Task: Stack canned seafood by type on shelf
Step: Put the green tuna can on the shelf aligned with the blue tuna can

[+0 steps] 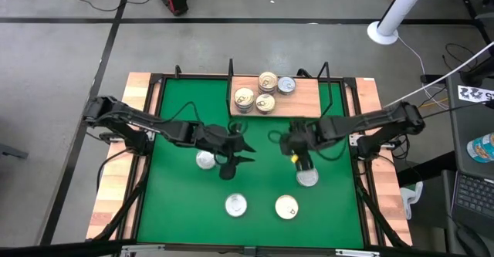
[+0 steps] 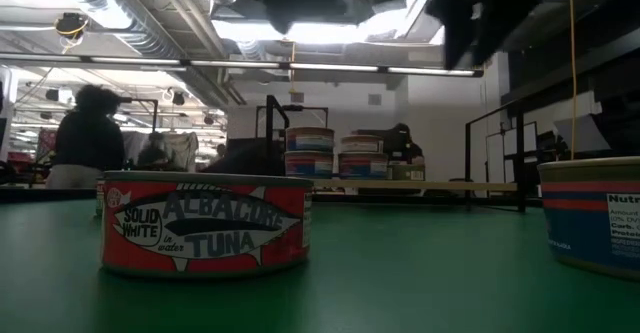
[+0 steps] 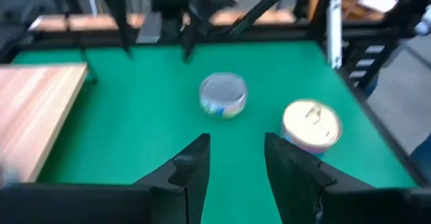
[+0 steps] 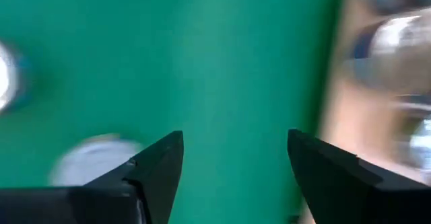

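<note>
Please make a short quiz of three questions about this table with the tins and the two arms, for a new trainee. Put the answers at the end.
1. True or false: the right gripper is shut on a tin.
2. How many tins lie on the green table, not counting those on the shelf? A) two B) four C) six
3. Fill in: on the shelf, the lone silver-topped tin stands beside the ____-topped tins.

Key
1. False: its fingers stand open with nothing between them, as do those of the left gripper.
2. B: one silver tin by the left gripper, one by the right, and two near the front edge, silver and gold.
3. gold
</note>
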You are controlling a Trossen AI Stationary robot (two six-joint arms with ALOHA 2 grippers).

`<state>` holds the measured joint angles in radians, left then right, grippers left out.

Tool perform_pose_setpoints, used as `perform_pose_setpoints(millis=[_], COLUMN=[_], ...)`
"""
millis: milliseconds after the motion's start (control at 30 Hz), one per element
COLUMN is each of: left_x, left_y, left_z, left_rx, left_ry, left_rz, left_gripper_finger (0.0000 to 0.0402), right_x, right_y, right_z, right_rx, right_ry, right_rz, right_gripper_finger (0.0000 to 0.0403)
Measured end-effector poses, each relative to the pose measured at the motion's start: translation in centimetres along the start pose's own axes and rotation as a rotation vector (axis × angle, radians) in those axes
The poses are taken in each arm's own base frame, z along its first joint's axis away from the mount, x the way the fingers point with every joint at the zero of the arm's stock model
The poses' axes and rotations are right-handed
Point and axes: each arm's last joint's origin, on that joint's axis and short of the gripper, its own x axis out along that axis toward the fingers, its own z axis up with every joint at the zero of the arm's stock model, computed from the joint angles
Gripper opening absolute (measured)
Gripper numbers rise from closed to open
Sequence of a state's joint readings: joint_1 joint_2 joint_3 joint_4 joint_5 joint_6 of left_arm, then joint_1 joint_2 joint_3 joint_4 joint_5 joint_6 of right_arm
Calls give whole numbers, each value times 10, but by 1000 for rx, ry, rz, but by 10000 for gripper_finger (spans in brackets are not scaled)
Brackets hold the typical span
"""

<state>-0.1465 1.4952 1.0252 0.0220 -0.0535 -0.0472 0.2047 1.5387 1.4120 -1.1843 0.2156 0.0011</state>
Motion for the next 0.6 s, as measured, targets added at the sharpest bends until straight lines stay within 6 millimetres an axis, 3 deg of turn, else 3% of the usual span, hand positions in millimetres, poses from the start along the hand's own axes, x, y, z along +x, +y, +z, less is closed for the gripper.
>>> perform_pose_setpoints(millis=[300,600], left_x=[36,54], left_y=[-30,-56], left_z=[-6,-14], left_rx=[59,107], left_ry=[-151,-259], left_rz=[-78,-138], left_gripper_finger=[137,137], right_x=[-12,-19], right_y=[54,77], right_z=[-4,-8], right_rx=[-47,2], right_ry=[-28,-54], right_rz=[100,78], right_gripper_finger=[264,264])
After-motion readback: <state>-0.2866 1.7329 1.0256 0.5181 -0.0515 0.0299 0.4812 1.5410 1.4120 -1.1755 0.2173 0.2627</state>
